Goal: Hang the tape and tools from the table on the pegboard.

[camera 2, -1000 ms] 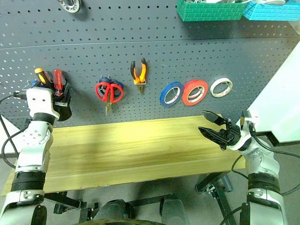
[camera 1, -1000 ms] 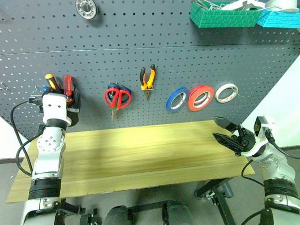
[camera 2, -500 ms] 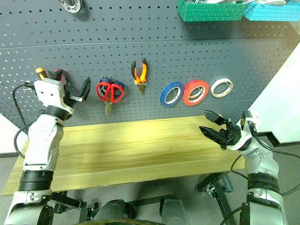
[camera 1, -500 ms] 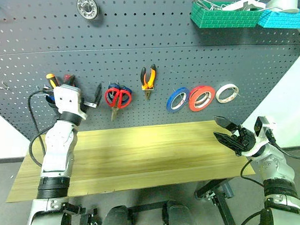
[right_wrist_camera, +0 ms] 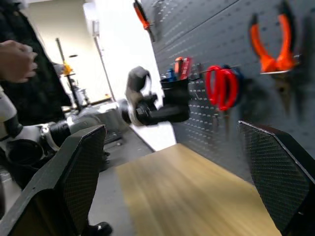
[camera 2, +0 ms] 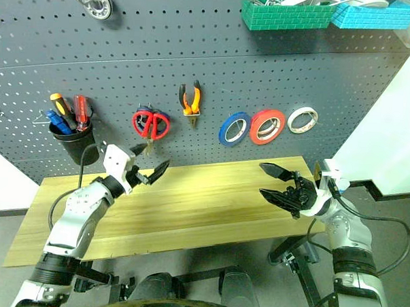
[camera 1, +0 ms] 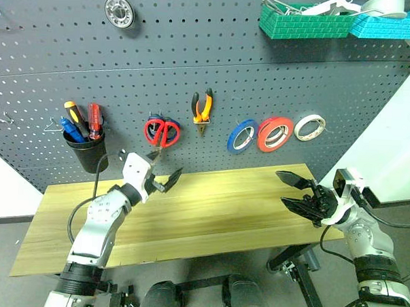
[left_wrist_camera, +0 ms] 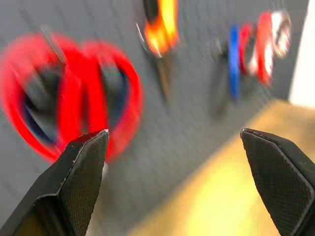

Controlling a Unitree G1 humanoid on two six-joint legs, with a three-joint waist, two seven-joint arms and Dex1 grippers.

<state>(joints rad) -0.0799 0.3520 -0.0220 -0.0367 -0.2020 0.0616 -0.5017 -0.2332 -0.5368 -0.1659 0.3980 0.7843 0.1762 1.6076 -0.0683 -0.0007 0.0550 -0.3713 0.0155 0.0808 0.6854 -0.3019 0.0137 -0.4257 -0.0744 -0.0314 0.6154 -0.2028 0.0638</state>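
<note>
Left gripper point(camera 1: 164, 179) and right gripper point(camera 1: 293, 191) hover empty, fingers apart, over the table point(camera 1: 209, 215). Tape point(camera 1: 274, 133), scissors point(camera 1: 161, 132), pliers point(camera 1: 202, 110) and screwdriver point(camera 1: 93, 119) hang on the far pegboard point(camera 1: 196, 51); a stray swing might unhook them.

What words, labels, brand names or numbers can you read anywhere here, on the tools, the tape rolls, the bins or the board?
None can be read.
The tape, the red-handled scissors, the pliers and the red-handled screwdriver show no legible print.
The pegboard, the black cup and the green bin carry no visible text.
</note>
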